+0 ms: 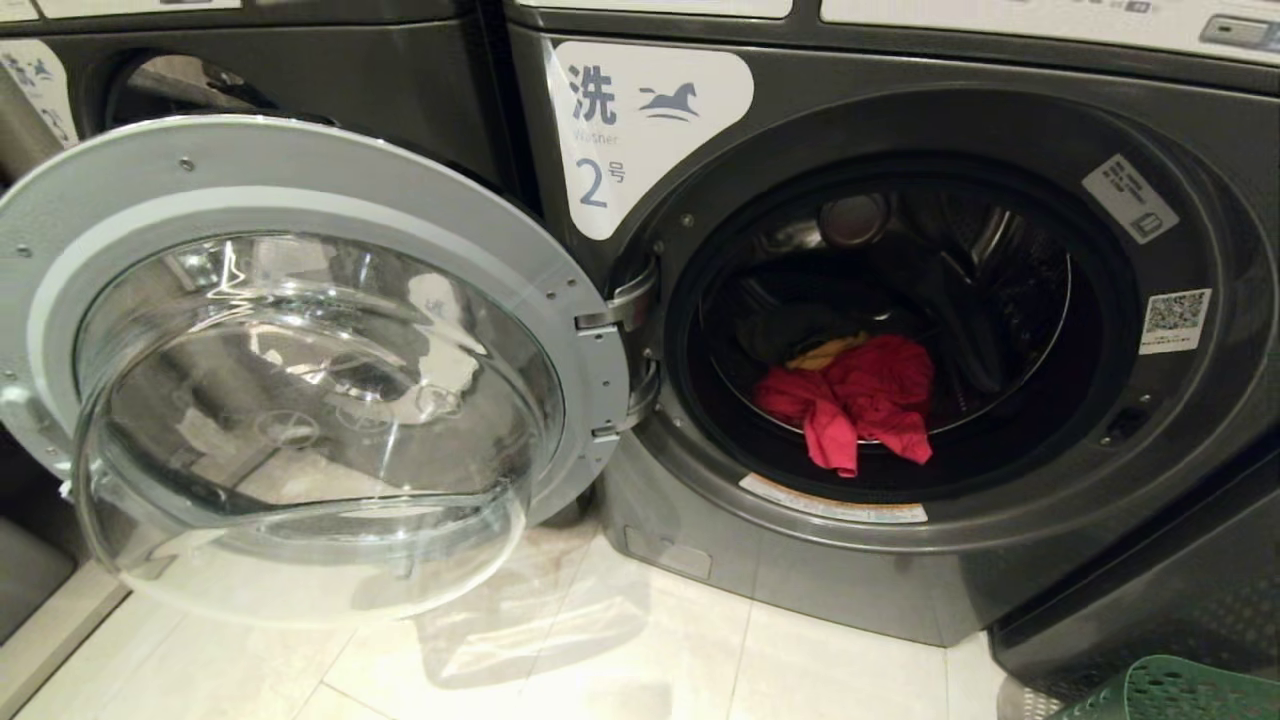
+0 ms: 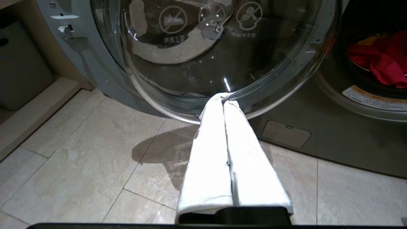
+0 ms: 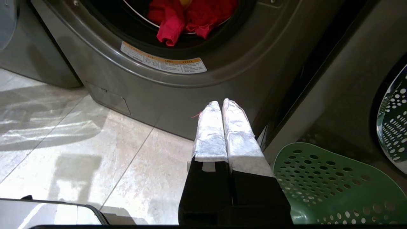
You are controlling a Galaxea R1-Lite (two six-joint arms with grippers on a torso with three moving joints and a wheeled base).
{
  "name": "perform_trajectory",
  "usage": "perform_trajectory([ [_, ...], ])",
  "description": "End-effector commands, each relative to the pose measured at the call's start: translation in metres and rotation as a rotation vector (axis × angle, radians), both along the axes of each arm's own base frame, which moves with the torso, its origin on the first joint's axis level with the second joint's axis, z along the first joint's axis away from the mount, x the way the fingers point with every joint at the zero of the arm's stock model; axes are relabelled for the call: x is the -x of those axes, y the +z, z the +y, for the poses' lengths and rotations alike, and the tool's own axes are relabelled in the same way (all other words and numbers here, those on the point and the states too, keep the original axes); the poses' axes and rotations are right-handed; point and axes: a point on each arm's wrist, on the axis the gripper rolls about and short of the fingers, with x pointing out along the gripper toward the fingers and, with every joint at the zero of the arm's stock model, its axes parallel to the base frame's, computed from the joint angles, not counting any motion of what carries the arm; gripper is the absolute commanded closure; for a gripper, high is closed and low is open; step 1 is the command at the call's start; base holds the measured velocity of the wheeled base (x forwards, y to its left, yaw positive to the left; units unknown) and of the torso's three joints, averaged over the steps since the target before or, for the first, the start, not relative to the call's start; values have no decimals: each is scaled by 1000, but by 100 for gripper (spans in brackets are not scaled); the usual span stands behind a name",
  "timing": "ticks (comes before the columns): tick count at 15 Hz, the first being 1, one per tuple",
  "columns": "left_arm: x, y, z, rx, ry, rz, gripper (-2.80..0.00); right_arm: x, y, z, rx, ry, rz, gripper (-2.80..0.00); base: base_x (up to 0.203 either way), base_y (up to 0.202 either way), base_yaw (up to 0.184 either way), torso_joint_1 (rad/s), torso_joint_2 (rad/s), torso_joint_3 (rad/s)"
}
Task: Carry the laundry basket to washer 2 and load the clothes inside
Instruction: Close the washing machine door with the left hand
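Note:
Washer 2 (image 1: 1000, 560) stands in front of me, its label (image 1: 640, 120) showing a blue "2". Its glass door (image 1: 300, 400) hangs wide open to the left. Inside the drum lie the clothes: a red garment (image 1: 860, 400) with a yellow-orange piece (image 1: 825, 352) behind it and dark cloth further back. The green laundry basket (image 3: 337, 184) stands on the floor at the right, beside the washer; only its rim (image 1: 1170, 690) shows in the head view. My left gripper (image 2: 224, 98) is shut and empty, low in front of the door. My right gripper (image 3: 220, 104) is shut and empty, beside the basket.
A like washer (image 1: 300, 70) stands at the left, behind the open door. Another dark machine (image 3: 334, 95) stands to the right of washer 2, behind the basket. Pale floor tiles (image 1: 600, 650) lie in front. A low beige step (image 2: 35, 111) runs along the far left.

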Motion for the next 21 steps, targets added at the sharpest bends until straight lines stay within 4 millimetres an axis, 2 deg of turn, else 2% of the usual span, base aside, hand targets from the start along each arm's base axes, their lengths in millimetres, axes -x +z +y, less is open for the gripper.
perform_trajectory([
  [1, -3, -11, 0, 1, 1, 41, 0, 0, 0, 0, 1, 1, 2, 0, 0, 0, 0, 2, -3, 211],
  [7, -3, -11, 0, 2, 1, 41, 0, 0, 0, 0, 0, 0, 1, 0, 0, 0, 0, 3, 1, 174],
  [16, -3, -11, 0, 4, 1, 41, 0, 0, 0, 0, 0, 0, 1, 0, 0, 4, -2, 0, -1, 11],
  [21, -3, -11, 0, 4, 1, 41, 0, 0, 0, 0, -1, 0, 1, 0, 3, 8, -138, 3, 3, 3],
])
